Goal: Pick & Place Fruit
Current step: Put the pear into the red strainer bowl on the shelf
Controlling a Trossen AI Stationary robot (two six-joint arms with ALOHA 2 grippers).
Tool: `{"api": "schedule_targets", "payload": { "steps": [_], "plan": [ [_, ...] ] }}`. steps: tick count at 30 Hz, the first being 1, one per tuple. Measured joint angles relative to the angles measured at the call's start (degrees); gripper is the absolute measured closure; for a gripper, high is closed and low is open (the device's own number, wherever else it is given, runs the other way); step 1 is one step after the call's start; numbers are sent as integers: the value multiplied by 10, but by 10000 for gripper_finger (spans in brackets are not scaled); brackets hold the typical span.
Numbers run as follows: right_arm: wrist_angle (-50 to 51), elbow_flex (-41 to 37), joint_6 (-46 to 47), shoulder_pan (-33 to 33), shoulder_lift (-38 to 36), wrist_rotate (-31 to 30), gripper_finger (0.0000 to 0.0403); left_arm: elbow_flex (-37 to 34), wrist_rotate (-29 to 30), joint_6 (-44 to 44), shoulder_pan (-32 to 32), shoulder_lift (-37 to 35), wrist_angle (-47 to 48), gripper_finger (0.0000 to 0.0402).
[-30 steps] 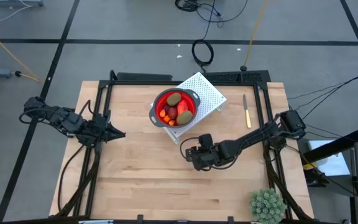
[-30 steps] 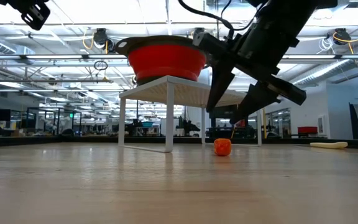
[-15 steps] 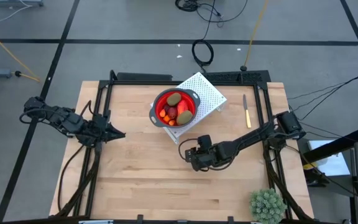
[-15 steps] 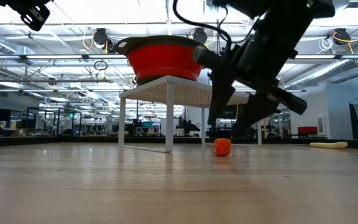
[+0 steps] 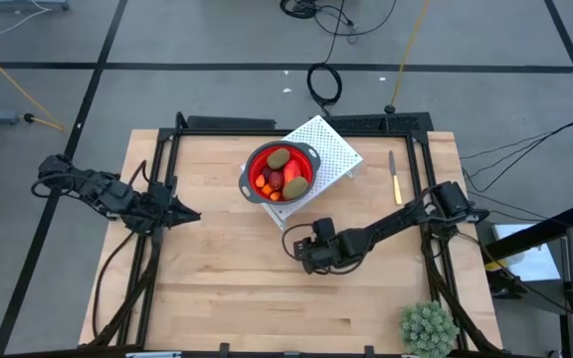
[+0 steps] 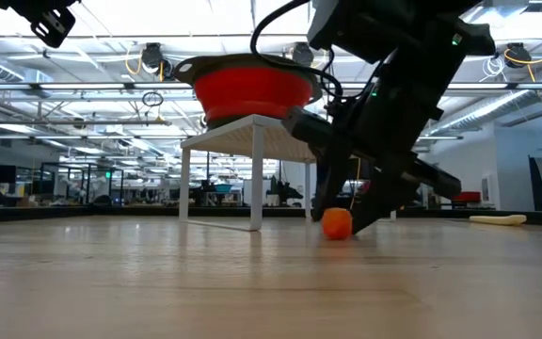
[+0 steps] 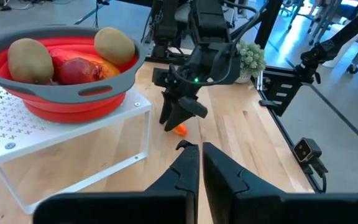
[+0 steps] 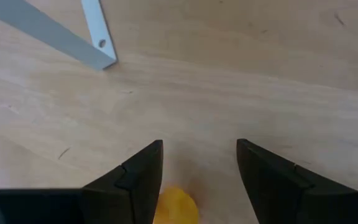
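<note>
A small orange fruit piece [image 6: 337, 223] lies on the wooden table, in front of the white stand [image 5: 332, 149]. My right gripper [image 6: 340, 215] is open and slants down over it, one finger on each side of the piece [image 8: 176, 205]; I cannot tell whether a finger touches it. The red bowl [image 5: 281, 171] with a grey rim sits on the stand and holds brown-green ovals [image 7: 31, 59], a dark red ball [image 7: 76, 70] and orange bits. My left gripper [image 5: 195, 214] is shut and waits above the table's left side.
A yellow-handled tool [image 5: 394, 177] lies near the table's right edge. A spiky green plant [image 5: 428, 326] stands at the near right corner. The stand's legs [image 6: 256, 179] rise just behind the orange piece. Bare wood stretches across the near and left parts of the table.
My right gripper has come down, so that its fingers now reach the table around the orange piece. The piece has stayed where it was.
</note>
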State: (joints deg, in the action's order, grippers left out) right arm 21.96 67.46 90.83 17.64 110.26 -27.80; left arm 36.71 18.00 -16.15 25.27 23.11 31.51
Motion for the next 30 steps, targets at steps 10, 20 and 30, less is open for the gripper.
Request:
{"api": "schedule_targets", "payload": {
  "steps": [10,20,30],
  "plan": [
    [-19,0,-25,3,-2,-2,206,0,0,-6,0,0,0,382],
    [-19,0,-30,16,-3,11,206,0,0,-8,0,0,0,382],
    [-15,0,-32,18,-4,35,206,0,0,-9,0,0,0,382]
  ]
}}
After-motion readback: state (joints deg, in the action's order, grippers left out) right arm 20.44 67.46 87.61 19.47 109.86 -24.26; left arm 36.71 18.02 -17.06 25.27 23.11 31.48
